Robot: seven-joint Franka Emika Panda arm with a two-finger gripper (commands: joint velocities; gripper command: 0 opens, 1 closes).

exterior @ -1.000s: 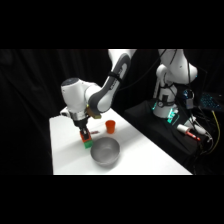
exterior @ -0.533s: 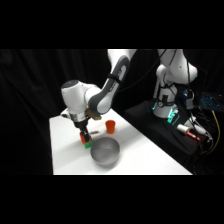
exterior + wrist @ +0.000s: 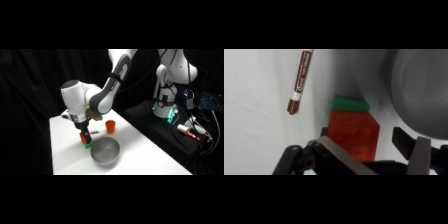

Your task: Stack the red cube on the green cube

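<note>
White table (image 3: 145,155), black backdrop | gripper (image 3: 374,150) jaws spread, straddling red cube (image 3: 353,134) without visible contact | red cube atop green cube (image 3: 350,104) | bowl (image 3: 421,90) at 2 o'clock | marker (image 3: 299,81) at 10 o'clock

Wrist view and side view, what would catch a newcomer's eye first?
In the wrist view, the small orange-red cube sits between the gripper fingers, with the small bright green cube peeking out right behind it. Beside them looms the round grey metal bowl, and a brown marker pen lies on the white table. In the side view, an orange-red round cup stands behind the bowl.
</note>
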